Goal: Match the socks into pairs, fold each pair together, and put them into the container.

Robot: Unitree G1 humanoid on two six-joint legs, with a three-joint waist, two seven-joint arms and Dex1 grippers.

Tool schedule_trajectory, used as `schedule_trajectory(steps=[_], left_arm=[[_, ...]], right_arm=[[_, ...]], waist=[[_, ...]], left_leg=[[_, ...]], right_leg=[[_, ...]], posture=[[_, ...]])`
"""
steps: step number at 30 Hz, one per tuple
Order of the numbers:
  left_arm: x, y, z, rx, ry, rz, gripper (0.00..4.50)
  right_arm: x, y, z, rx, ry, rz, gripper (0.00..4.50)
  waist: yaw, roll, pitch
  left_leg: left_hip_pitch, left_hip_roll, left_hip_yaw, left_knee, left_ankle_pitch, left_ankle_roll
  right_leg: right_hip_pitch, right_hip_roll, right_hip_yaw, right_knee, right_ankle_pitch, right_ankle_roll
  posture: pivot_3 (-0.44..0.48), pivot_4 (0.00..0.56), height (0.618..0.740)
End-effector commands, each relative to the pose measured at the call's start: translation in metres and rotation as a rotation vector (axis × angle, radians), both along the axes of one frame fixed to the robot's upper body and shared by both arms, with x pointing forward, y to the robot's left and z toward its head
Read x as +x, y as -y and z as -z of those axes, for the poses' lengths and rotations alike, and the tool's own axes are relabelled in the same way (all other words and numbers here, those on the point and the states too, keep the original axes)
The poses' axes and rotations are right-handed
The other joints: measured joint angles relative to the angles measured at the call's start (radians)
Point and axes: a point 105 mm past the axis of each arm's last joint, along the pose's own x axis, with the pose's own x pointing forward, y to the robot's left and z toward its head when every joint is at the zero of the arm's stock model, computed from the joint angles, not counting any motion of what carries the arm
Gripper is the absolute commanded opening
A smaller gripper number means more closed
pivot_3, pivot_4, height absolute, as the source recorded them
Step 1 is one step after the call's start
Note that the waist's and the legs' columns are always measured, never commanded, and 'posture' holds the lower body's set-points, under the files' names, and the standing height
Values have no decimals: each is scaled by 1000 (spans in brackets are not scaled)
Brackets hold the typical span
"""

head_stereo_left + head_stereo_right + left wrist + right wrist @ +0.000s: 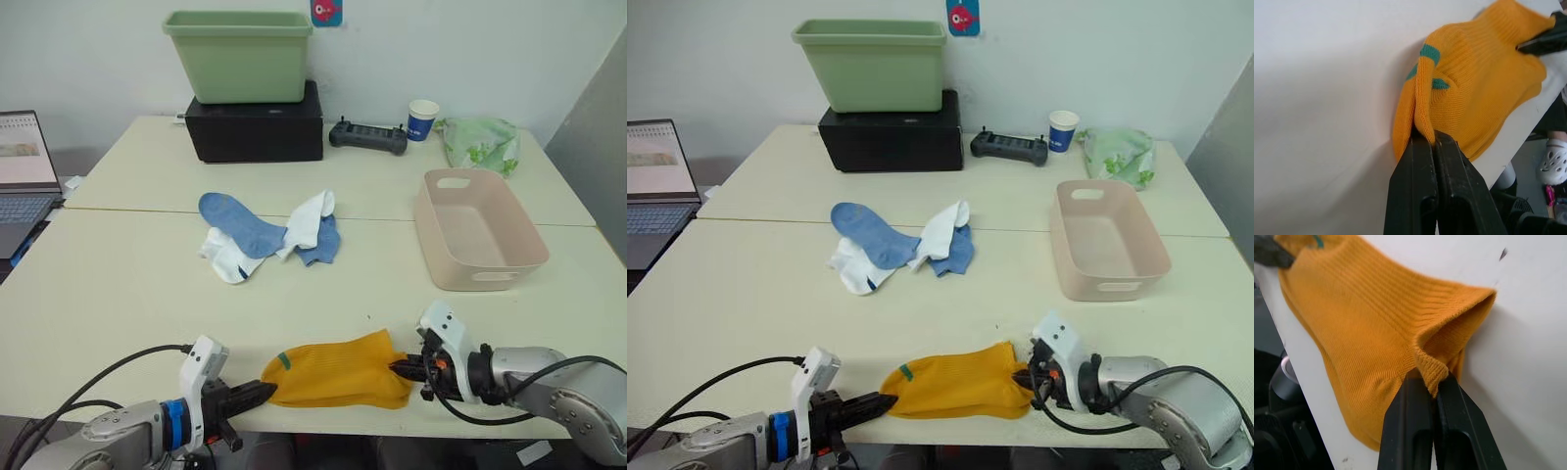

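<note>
The yellow socks (338, 372) are mustard-orange ribbed knit with small teal-green marks near the toe. On the cream table (118, 284) lie the blue socks (240, 223), medium blue, and the white socks (306, 219), white with a dark edge. The container (478, 230) is pale pink. The tub (239, 55) is light green, the box (257, 129) under it black. The cup (422, 119) is white and blue. The bag (480, 140) is green and white. Both grippers' fingers (1425, 196) are black.
</note>
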Motion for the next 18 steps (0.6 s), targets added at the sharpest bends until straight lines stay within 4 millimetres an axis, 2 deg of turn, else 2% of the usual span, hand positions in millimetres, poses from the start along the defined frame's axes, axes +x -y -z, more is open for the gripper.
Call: schedule_trajectory(steps=[1,3,12,13,14,18], left_arm=[[0,-7,3,62,12,-8,199],[-2,-8,2,69,25,6,608],[-5,-13,-12,121,134,61,3339],[-5,-14,-15,113,143,66,3374],[-5,-15,-17,106,146,68,3374],[0,-27,-21,105,162,31,3374]], right_arm=[[-2,-2,-4,-6,57,-33,249],[0,-1,-5,-10,87,-42,717],[5,11,-24,63,172,-40,3921],[6,12,-24,64,182,-27,4289],[7,14,-23,63,188,-20,4461],[8,13,-16,58,197,8,4461]], waist=[[2,0,0],[5,0,0],[7,0,0],[7,0,0],[7,0,0],[7,0,0]], left_leg=[[0,0,0,0,0,0],[0,0,0,0,0,0],[0,0,0,0,0,0],[0,0,1,0,0,0],[0,1,1,0,0,0],[0,1,1,0,0,0]], right_leg=[[0,0,0,0,0,-1],[0,0,0,0,0,-1],[0,0,0,0,-1,-1],[0,0,0,0,-1,-1],[0,0,0,0,-1,-1],[0,0,0,0,-1,-2]], posture=[[0,150,730],[0,150,730],[0,150,730],[0,150,730],[0,150,730],[0,150,730]])
